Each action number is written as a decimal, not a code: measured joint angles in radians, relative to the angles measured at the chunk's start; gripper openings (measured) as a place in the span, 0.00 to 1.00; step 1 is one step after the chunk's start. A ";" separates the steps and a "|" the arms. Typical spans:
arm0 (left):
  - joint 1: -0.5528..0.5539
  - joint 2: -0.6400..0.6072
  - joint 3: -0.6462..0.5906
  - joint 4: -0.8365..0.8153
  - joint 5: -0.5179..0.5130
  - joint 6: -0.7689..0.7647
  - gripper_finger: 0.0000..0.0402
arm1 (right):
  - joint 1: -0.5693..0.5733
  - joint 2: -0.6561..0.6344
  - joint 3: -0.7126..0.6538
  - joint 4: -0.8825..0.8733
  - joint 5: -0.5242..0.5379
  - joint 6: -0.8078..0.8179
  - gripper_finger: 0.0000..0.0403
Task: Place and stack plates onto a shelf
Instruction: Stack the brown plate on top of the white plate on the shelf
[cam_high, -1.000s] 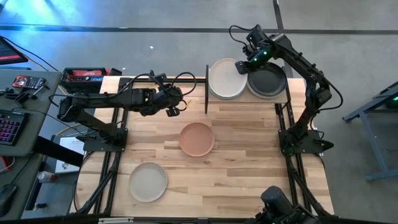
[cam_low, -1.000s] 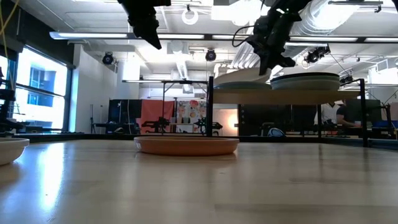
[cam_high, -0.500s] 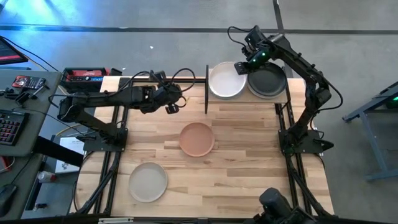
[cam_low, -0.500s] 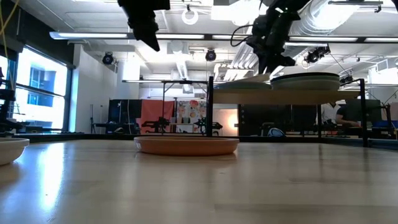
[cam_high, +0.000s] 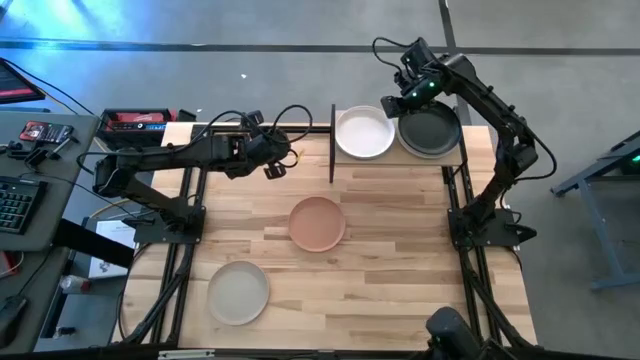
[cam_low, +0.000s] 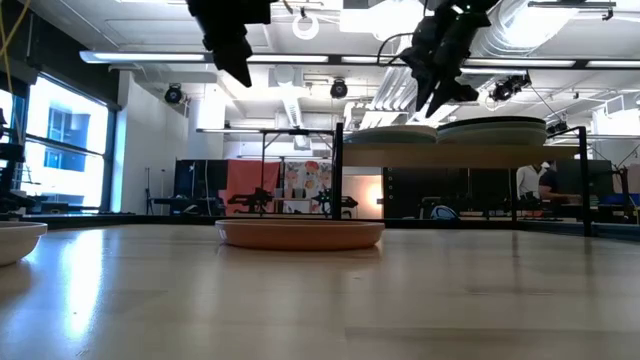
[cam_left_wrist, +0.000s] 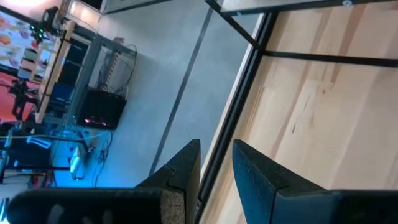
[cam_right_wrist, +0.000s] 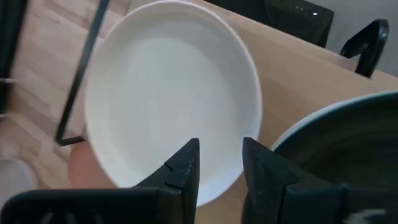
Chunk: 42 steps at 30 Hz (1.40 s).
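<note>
Round matte white plate flat on light-wood shelf, right gripper parted above; left gripper parted

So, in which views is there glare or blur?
Low view: bright ceiling lights wash out the top, and the tabletop reflects them. Left wrist view: blue glow on the floor at the edge. Right wrist view: the black post beside the white plate looks smeared.
</note>
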 joint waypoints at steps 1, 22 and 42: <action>0.000 0.000 0.000 -0.010 0.000 -0.015 0.21 | 0.007 -0.007 0.000 -0.006 -0.005 0.002 0.24; 0.000 0.000 0.000 -0.345 0.236 -0.543 0.21 | 0.563 -0.020 -0.095 0.030 -0.036 -0.131 0.24; -0.046 0.000 0.000 -0.522 0.478 -0.696 0.21 | 0.935 -0.020 -0.348 0.619 0.050 -0.131 0.24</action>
